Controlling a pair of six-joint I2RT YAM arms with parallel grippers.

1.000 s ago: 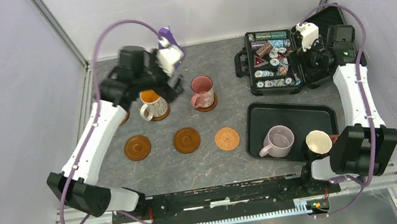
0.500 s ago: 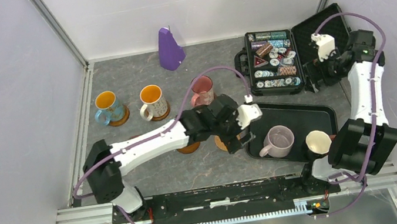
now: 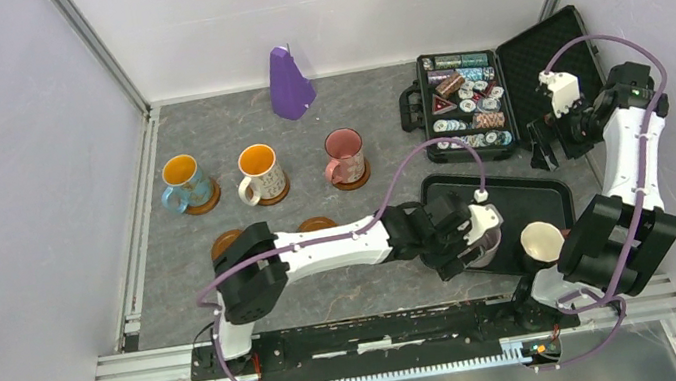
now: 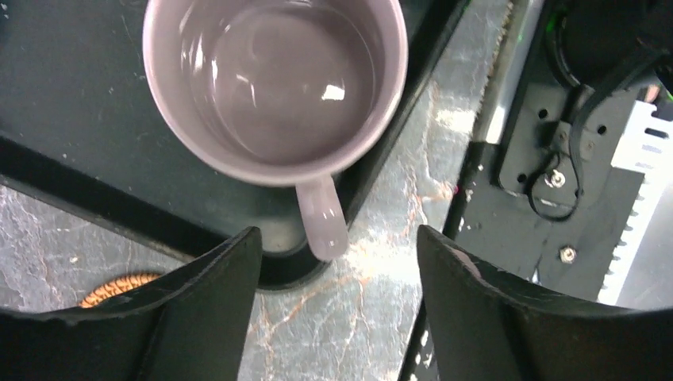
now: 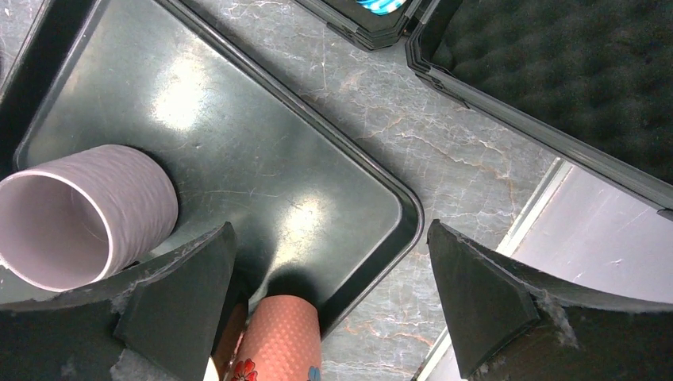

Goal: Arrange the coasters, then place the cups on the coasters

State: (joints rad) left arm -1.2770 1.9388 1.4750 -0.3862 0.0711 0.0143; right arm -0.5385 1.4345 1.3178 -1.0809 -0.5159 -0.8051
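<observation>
While hanging low over the near rim of the tray [image 4: 63, 111], points the left gripper [image 4: 333, 238] straight at the lilac mug [image 4: 270, 95], which stands upright on the tray just ahead of the fingertips. Holds nothing: jaws spread well apart, bare inside, clear of the mug. Meets the handle [image 4: 321, 218] sticking straight back toward the gripper, long axis in line with the approach, tip lying roughly midway in the gap between the two fingers. Calls, by the look of it, for a short push forward and a squeeze across that handle. Has the patterned coaster [image 4: 119, 287] just behind one finger, flat on the bench [image 4: 357, 317]. Leaves the right gripper [image 5: 329, 234] wide open and empty, well apart beyond the mug over the tray's far corner, so favours the left arm as much the nearer.
</observation>
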